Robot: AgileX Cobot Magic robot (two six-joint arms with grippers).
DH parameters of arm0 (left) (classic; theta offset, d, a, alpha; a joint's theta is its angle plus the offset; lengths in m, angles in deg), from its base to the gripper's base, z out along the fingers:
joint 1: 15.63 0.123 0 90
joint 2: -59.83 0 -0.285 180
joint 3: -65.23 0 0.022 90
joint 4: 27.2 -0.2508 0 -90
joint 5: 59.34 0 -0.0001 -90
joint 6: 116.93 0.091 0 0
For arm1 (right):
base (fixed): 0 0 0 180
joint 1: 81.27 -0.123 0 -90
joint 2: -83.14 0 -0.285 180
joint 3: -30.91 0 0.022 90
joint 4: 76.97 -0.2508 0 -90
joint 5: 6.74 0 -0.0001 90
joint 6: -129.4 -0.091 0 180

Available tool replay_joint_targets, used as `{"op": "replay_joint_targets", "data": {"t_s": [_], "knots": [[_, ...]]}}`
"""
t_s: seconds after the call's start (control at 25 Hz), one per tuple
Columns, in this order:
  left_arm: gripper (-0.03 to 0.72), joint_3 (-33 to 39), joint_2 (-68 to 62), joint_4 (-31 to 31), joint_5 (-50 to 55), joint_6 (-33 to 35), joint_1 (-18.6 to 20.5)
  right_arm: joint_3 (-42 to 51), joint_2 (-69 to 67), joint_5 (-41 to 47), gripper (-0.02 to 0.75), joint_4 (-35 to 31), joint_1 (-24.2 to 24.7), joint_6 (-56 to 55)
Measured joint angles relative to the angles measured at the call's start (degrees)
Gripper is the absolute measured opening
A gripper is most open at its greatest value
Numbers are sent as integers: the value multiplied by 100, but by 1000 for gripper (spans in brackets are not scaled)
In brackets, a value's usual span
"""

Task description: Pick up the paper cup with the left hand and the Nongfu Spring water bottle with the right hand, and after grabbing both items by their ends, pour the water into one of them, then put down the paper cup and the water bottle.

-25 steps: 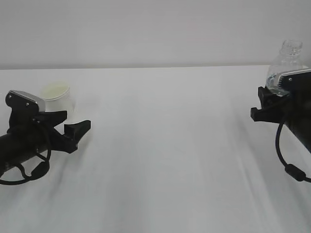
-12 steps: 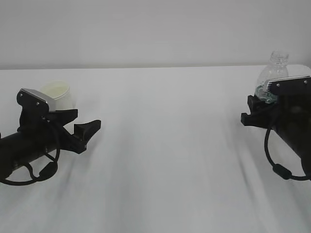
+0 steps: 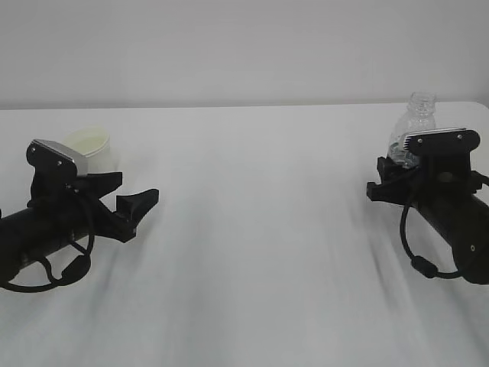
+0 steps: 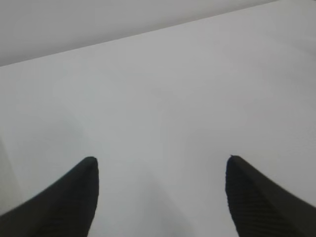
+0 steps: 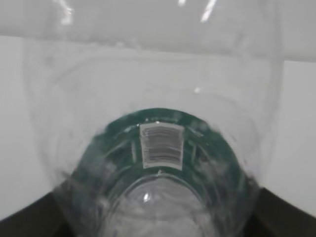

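Clear plastic bottle (image 5: 158,148) sits clamped in the right gripper (image 3: 382,180); the left gripper (image 4: 160,197) gapes wide, empty.

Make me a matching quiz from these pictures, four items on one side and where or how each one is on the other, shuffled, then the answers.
Items:
1. paper cup
2. Nongfu Spring water bottle
3. left hand
4. right hand

Descriptions:
A. fingers spread, nothing between them
B. closed on a clear ribbed body with a green label
C. stands at the far left, behind a black arm
D. far right, capless neck rising above a grey wrist block

Pairs: 1-C, 2-D, 3-A, 4-B
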Motion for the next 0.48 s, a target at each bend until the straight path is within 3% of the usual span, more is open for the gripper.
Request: {"op": "replay_joint_targets", "data": {"t_s": [0.48], "knots": [[575, 0, 0, 0, 0, 0, 0, -57, -341, -242, 463, 157, 0, -36]]}}
